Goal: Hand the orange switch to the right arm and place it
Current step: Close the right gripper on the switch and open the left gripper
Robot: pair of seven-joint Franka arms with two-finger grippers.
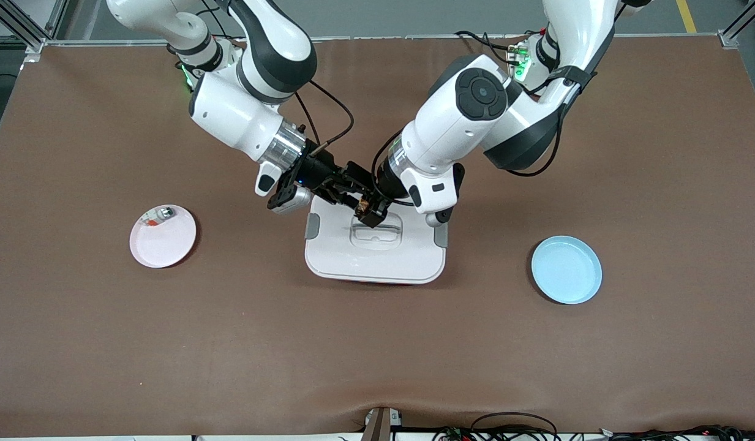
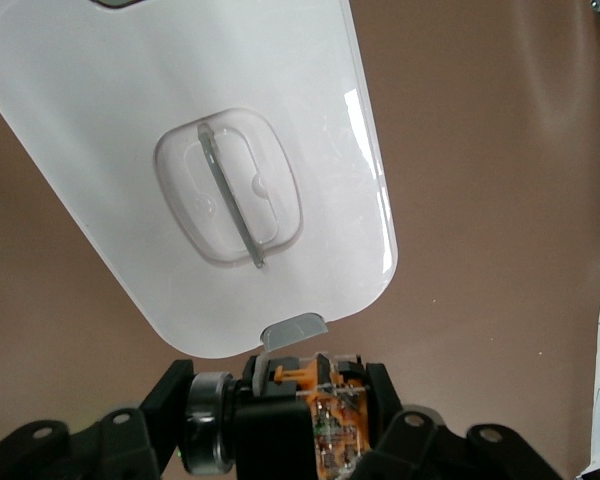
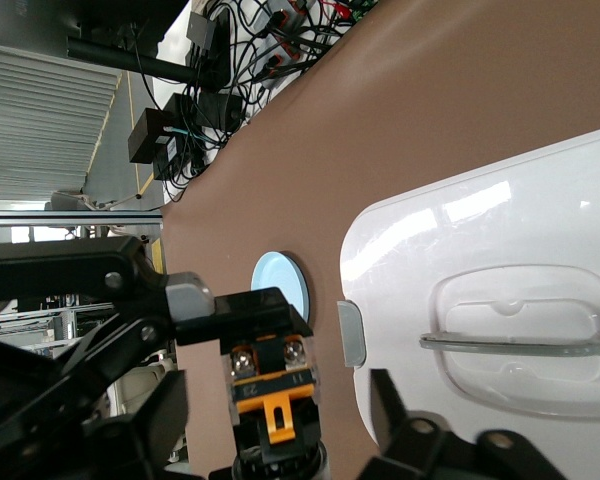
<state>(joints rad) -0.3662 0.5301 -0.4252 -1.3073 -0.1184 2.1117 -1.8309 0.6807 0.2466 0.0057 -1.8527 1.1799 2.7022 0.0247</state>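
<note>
The orange switch (image 1: 366, 207) is seen mid-handover above the white lidded container (image 1: 328, 251) at the centre of the table. It is clamped between the fingers of the left gripper (image 1: 370, 211), which is held high above the container's lid at the edge nearest the robots' bases. The right gripper (image 1: 348, 185) is brought in from the ten o'clock direction and is set right against the switch; in the right wrist view the switch (image 3: 272, 385) is framed between that gripper's spread fingers, which are not seen pressed onto it.

Of the task, the pick-up is judged done and the transfer only begun: the right gripper's closing, the left gripper's release and the placing are all left.

A pink plate (image 1: 169, 245) is seen at nine o'clock from the container, toward the right arm's end of the table, with a small silvery item (image 1: 158, 215) on it. A light blue plate (image 1: 567, 269) lies at three o'clock, toward the left arm's end, with nothing seen on it.
</note>
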